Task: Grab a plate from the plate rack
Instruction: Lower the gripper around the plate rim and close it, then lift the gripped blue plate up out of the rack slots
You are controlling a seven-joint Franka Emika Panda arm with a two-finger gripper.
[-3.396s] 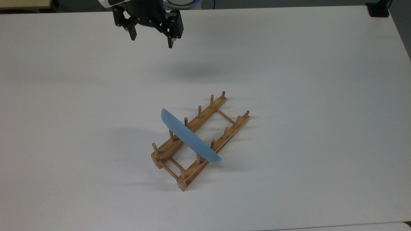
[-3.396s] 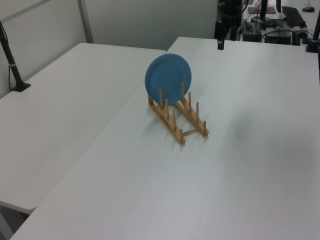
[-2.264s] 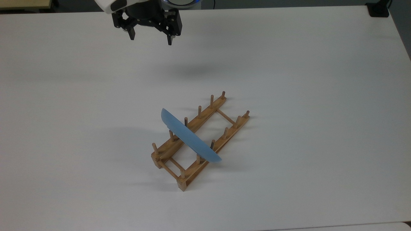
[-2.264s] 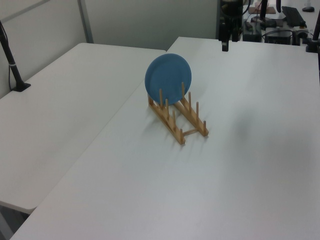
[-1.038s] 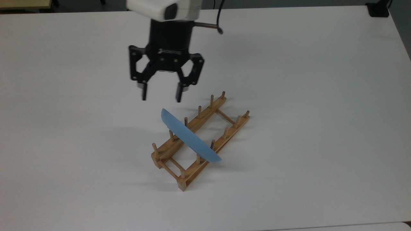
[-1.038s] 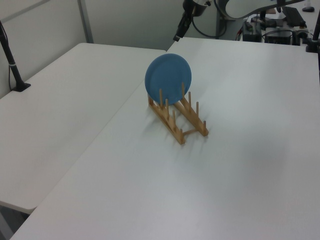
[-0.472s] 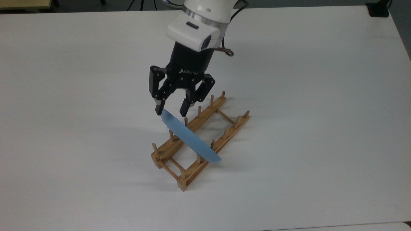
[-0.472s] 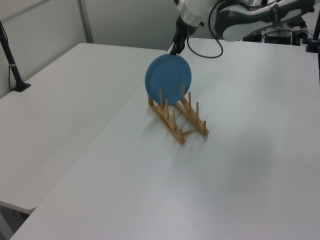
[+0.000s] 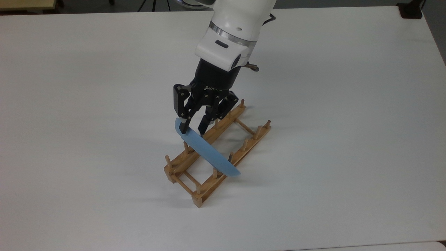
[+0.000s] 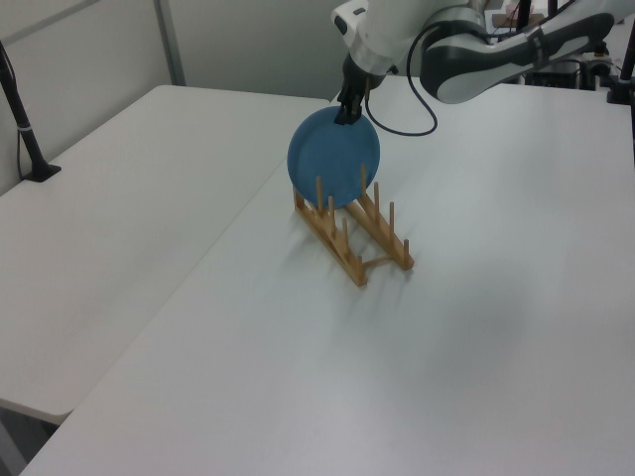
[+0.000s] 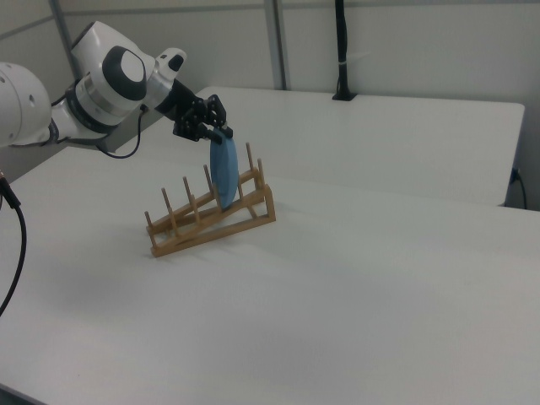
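The light-blue plate [image 9: 209, 155] stands on edge between the pegs of the wooden plate rack [image 9: 238, 157], near the rack's end at the top view's lower left. My gripper [image 9: 192, 131] has come down onto the plate's upper rim. It is open, one finger in front of the rim and one behind it. In the left view the gripper [image 10: 344, 114] sits at the top of the plate [image 10: 332, 159], with the rack [image 10: 342, 258] below. The right view has the gripper [image 11: 221, 135] straddling the plate [image 11: 224, 173] on the rack [image 11: 211, 232].
The rack stands mid-table on the white table [image 9: 313, 87]. A black mount [image 9: 409, 10] sits at the top view's upper right corner. A second table with a black post [image 10: 25, 119] lies at the left view's left. A black pole [image 11: 342, 51] rises behind the table.
My gripper came from high at the table's far edge down to the plate. In the last half second it sank over the rim and its fingers drew closer. Plate and rack have not moved.
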